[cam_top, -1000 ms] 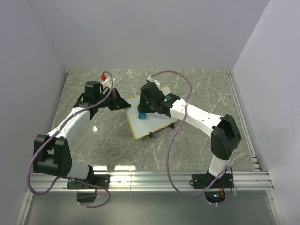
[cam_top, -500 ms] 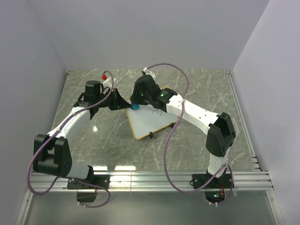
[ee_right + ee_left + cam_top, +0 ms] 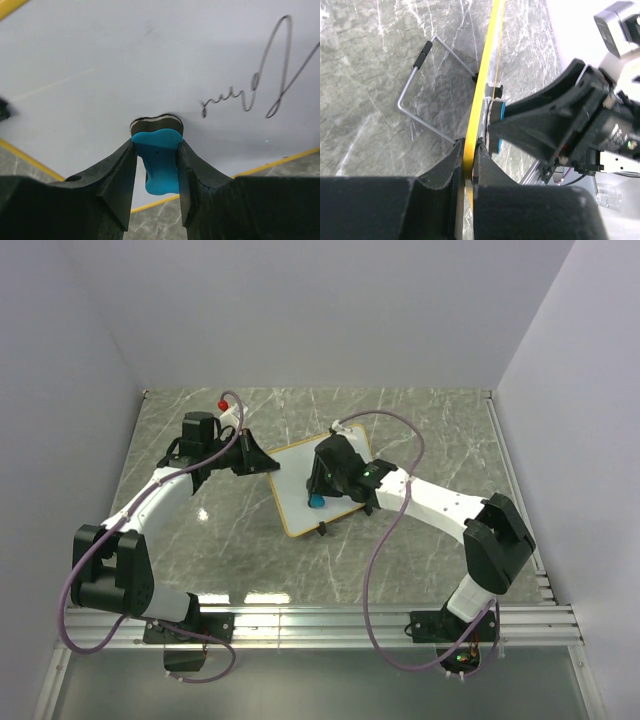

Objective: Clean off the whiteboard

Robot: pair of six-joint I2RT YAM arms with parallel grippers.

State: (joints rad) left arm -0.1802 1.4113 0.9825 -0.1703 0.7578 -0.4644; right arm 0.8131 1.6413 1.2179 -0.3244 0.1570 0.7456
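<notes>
The whiteboard (image 3: pixel 295 480) leans tilted at the table's middle, white with a yellow-tan frame. My left gripper (image 3: pixel 262 462) is shut on its left edge; in the left wrist view the frame (image 3: pixel 481 95) runs edge-on between the fingers, gripper (image 3: pixel 468 148). My right gripper (image 3: pixel 318 495) is shut on the small blue eraser (image 3: pixel 316 501) and presses its pad against the board's lower part. In the right wrist view the eraser (image 3: pixel 158 162) sits between the fingers, gripper (image 3: pixel 157 146), on the board (image 3: pixel 100 65). Black scribbled writing (image 3: pixel 250 85) shows to its upper right.
The board's wire stand (image 3: pixel 422 90) rests on the grey marble table (image 3: pixel 200 530) behind the board. A red-tipped object (image 3: pixel 221 403) lies at the back left. Grey walls close in the left, back and right; a metal rail (image 3: pixel 380 620) runs along the near edge.
My right gripper with the eraser swept from the board's middle up to its top left corner, then down to the lower part. The left gripper has stayed on the board's edge.
</notes>
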